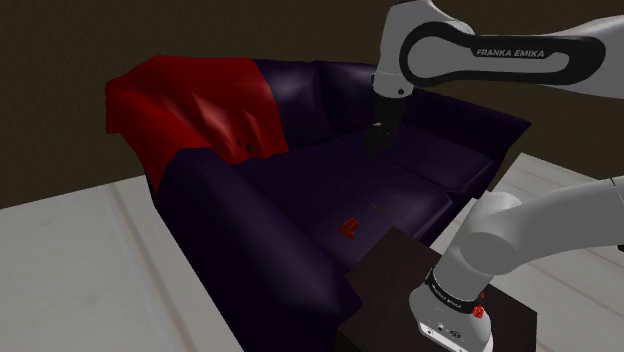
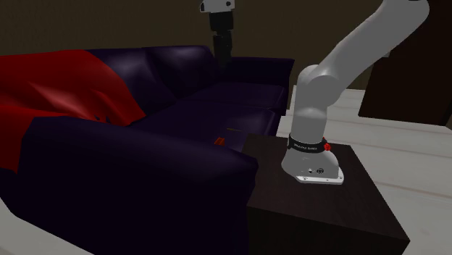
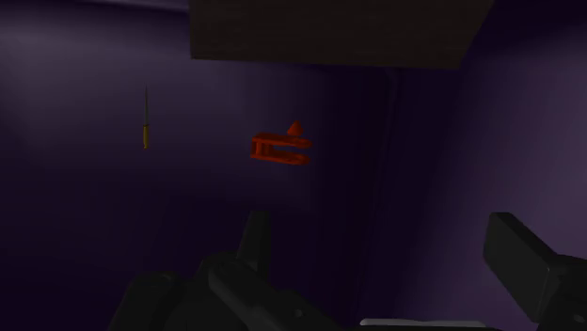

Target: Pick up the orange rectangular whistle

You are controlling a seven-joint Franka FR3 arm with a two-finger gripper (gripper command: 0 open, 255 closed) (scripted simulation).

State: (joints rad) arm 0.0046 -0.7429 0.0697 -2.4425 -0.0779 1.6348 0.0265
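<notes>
Well apart from the pincer (image 3: 376, 235), the whistle (image 3: 280, 149) lies on the sofa (image 1: 300, 185).

Dark purple sofa (image 1: 300, 185) carries a cloth and two small objects.
A crumpled red cloth (image 1: 190, 105) drapes over one arm and the backrest. A small orange-red rectangular whistle (image 1: 350, 228) lies on the seat, with a thin yellowish stick (image 3: 145, 127) nearby.

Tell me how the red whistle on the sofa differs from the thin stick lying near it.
The whistle is red-orange and blocky; the thin stick is dim with a yellowish end, and very slender. Their long sides run roughly at right angles. Both lie on the dark purple sofa seat, apart from each other.
</notes>
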